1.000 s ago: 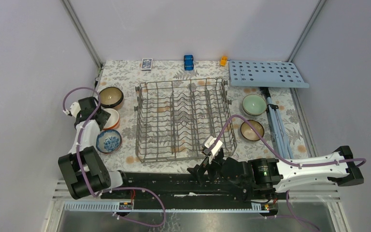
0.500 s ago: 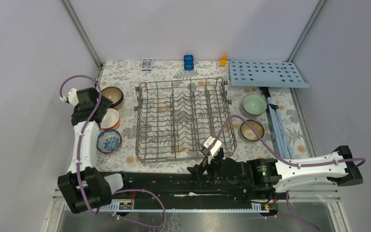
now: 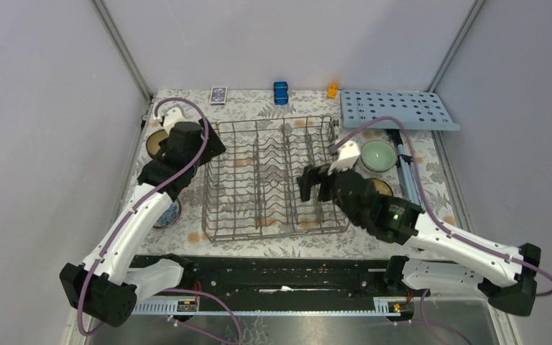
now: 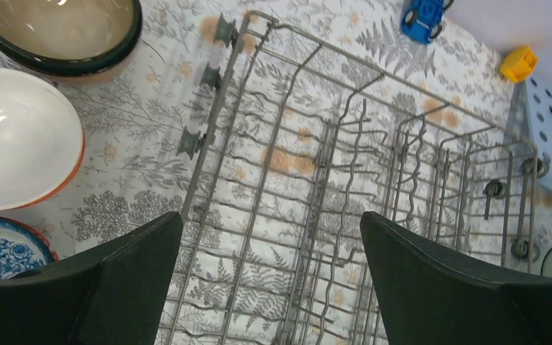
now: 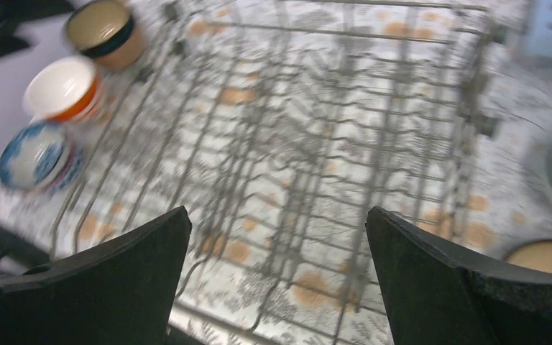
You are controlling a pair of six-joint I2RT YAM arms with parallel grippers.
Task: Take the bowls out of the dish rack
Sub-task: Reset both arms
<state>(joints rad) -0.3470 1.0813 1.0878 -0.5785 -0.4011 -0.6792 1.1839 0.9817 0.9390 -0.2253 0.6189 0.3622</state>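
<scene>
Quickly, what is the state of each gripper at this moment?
Left gripper: open, holding nothing, over the dish rack.
Right gripper: open, holding nothing, also over the dish rack.

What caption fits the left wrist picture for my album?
Open left gripper over the dish rack; a brown bowl, orange bowl and blue bowl alongside.

Soft, even light; faint shadows.
Right wrist view motion-blurred across the dish rack [image 5: 295,165]; left wrist and top views sharp.
</scene>
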